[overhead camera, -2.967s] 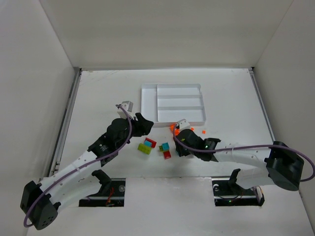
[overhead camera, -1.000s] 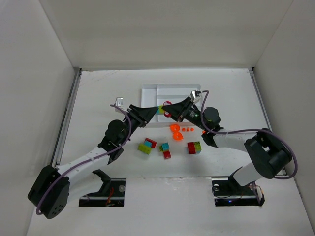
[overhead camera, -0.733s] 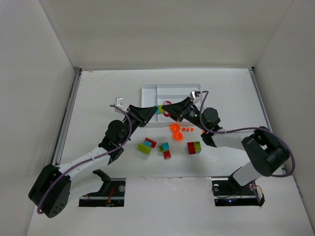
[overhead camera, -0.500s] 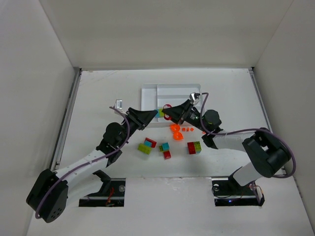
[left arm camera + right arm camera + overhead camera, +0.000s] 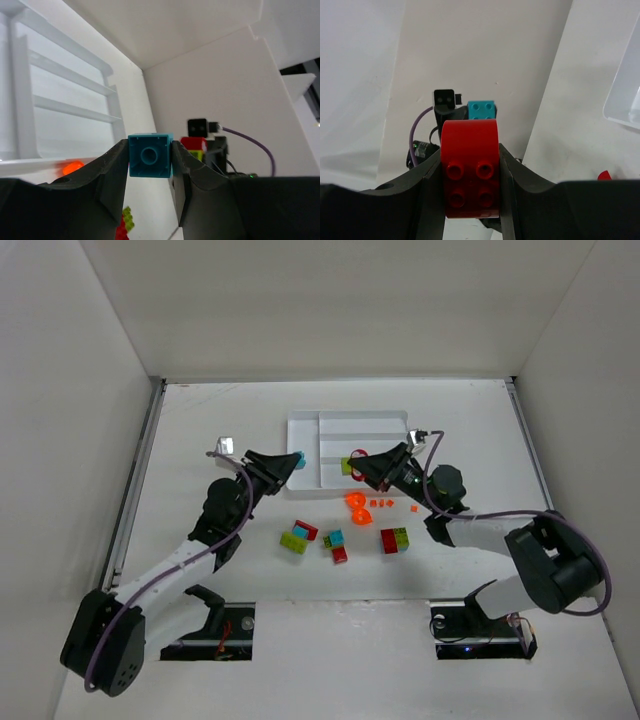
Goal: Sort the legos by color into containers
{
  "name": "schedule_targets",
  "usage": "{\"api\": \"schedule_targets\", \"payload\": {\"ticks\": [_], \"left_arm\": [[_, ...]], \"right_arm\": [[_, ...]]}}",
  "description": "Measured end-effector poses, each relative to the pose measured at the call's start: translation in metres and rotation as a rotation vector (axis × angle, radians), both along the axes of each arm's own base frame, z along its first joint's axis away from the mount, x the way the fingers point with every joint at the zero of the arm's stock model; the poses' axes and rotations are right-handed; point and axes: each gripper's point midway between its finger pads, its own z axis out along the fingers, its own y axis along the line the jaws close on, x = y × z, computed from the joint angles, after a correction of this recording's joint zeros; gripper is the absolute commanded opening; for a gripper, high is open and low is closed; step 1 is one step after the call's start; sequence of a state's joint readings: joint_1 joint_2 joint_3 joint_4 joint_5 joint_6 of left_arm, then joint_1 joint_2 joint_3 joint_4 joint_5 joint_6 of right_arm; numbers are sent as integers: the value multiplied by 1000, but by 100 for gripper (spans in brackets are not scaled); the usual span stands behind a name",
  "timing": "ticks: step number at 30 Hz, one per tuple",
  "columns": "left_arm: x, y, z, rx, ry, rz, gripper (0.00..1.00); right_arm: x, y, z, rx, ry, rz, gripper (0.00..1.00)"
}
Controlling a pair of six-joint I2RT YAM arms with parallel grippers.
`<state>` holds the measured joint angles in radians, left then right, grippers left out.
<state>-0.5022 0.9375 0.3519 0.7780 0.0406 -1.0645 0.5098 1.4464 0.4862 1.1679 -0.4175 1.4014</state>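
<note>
The left pincer (image 5: 150, 156) is clenched on a teal brick (image 5: 150, 155), one finger flat against each side wall.
- Look: square, opaque teal-blue. Its hollow underside, with one round tube, faces the left wrist camera. Four studs show in the right wrist view.
- Place: in the top view it sits over the short-side section of the tray (image 5: 365, 427), toward the near edge. Its height above the tray floor is not readable.

The right pincer (image 5: 470, 172) is clenched on a red brick (image 5: 470, 167), with fingers on both sides.
- Look: glossy red, four studs toward the wrist camera, far end rounded into an arch.
- Place: in the top view it sits over the nearest of the tray's long sections. It faces the teal brick and is apart from it.

A lime brick (image 5: 347, 466) is just beside the red brick. Whether it is joined to it or lying in the tray cannot be told.

The tray is white and shallow, with three long sections and one across. The left pincer covers part of its left edge, the right one part of its near edge.

On the worktop (image 5: 200, 440), loose in front of the tray:
- orange rounds (image 5: 358, 506)
- orange bits (image 5: 380, 504)
- lime-teal-red cluster (image 5: 297, 537)
- teal-lime-red cluster (image 5: 335, 543)
- red-lime pair (image 5: 394, 540)

Their studs are too small to make out.

In both wrist views the frame cuts off the finger bases.
</note>
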Motion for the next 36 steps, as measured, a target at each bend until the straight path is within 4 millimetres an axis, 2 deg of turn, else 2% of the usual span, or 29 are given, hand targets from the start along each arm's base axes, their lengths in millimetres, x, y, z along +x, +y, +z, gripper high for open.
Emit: {"api": "schedule_targets", "payload": {"ticks": [5, 10, 14, 19, 21, 24, 26, 29, 33, 36], "left_arm": [[42, -10, -25, 170, 91, 51, 12], [92, -23, -55, 378, 170, 103, 13], [128, -25, -85, 524, 225, 140, 14], [165, -26, -122, 653, 289, 156, 14], [173, -24, -134, 691, 312, 157, 17], [181, -20, -147, 739, 334, 166, 32], [187, -19, -149, 760, 336, 175, 43], [191, -17, -145, 774, 328, 185, 53], [192, -16, -143, 775, 323, 190, 55], [180, -16, -140, 760, 322, 178, 48]], "right_arm": [[3, -5, -9, -96, -29, -49, 22], [6, -8, -38, -294, -35, -128, 23], [1, -9, -56, -438, -54, -159, 23], [-1, -15, -68, -534, -69, -182, 23], [-2, -18, -69, -551, -76, -192, 24], [-1, -21, -66, -561, -94, -205, 24], [-1, -22, -64, -566, -103, -209, 24], [-1, -23, -66, -577, -103, -210, 24], [-1, -23, -69, -584, -98, -207, 24], [-1, -23, -73, -590, -90, -204, 25]]}}
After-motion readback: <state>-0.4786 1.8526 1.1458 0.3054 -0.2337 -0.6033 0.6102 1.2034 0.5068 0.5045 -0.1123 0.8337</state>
